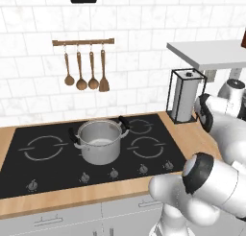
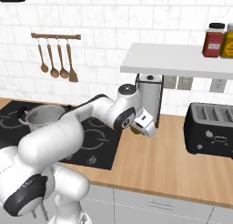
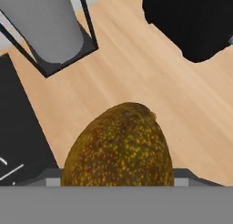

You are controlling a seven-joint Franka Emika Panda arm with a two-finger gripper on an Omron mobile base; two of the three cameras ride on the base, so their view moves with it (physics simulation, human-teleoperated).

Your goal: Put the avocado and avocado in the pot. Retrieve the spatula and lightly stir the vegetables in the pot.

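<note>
A dark olive-brown speckled avocado [image 3: 119,148] looms close in the hand view, with the wooden counter [image 3: 136,77] below it. It hides the finger tips. In the right base view my gripper [image 2: 138,128] is shut on this avocado [image 2: 135,130], just right of the cooktop and in front of the paper towel holder. The steel pot [image 1: 99,142] [image 2: 43,117] with black side handles stands on the black cooktop, well to the left of the gripper. I can see into it. The grey metal spatula and the second avocado are out of view.
A paper towel holder [image 2: 149,99] [image 3: 51,29] stands just behind the gripper. A black toaster [image 2: 211,128] [image 3: 193,22] sits to the right, under a white shelf [image 2: 177,59] with jars. Wooden spoons and a wooden spatula [image 1: 104,81] hang on the wall rack.
</note>
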